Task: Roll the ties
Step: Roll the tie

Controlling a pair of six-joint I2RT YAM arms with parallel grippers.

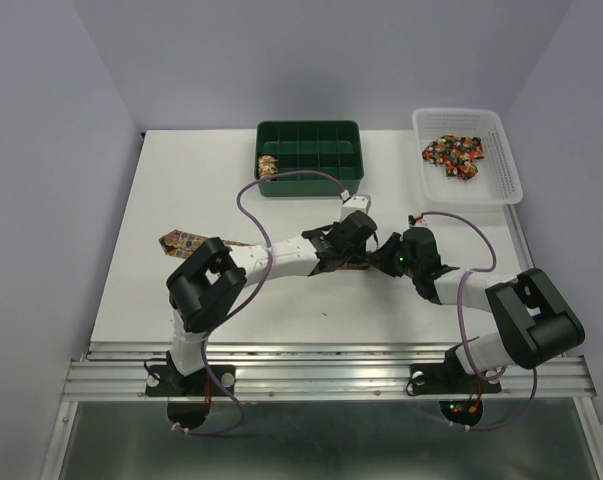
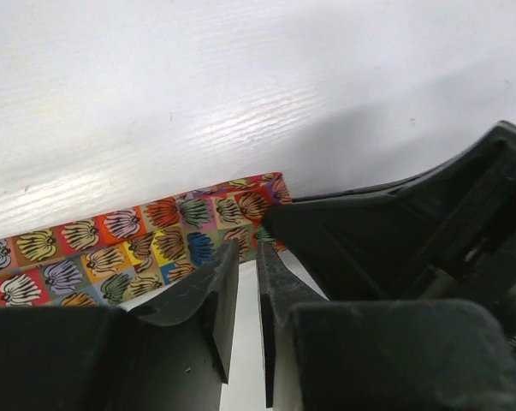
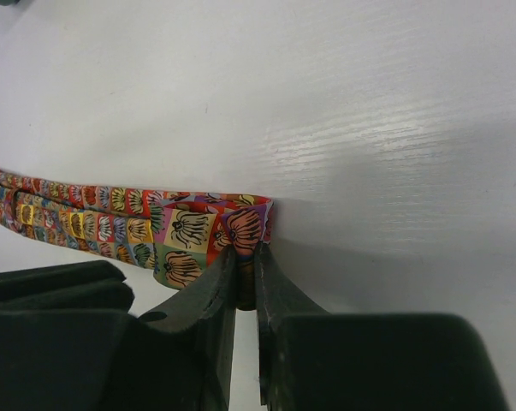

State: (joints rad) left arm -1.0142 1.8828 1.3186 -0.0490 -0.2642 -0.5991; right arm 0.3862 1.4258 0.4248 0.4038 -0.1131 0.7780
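One tie (image 1: 181, 241) lies flat across the table, its wide end at the left and its strip running right under the left arm. In the right wrist view the tie (image 3: 112, 218) has its end folded over, and my right gripper (image 3: 245, 253) is shut on that fold. My left gripper (image 2: 245, 250) stands at the near edge of the tie (image 2: 112, 248), jaws a narrow gap apart with only white table between them. Both grippers, left (image 1: 359, 255) and right (image 1: 379, 262), meet at mid-table. Another rolled tie (image 1: 268, 165) sits in the green tray (image 1: 311, 186). More ties (image 1: 453, 155) lie in a white basket (image 1: 501, 190).
The right gripper's black body (image 2: 394, 231) fills the space right beside my left fingers. The green tray stands at the back centre, the white basket at the back right. Purple cables (image 1: 271, 250) loop over both arms.
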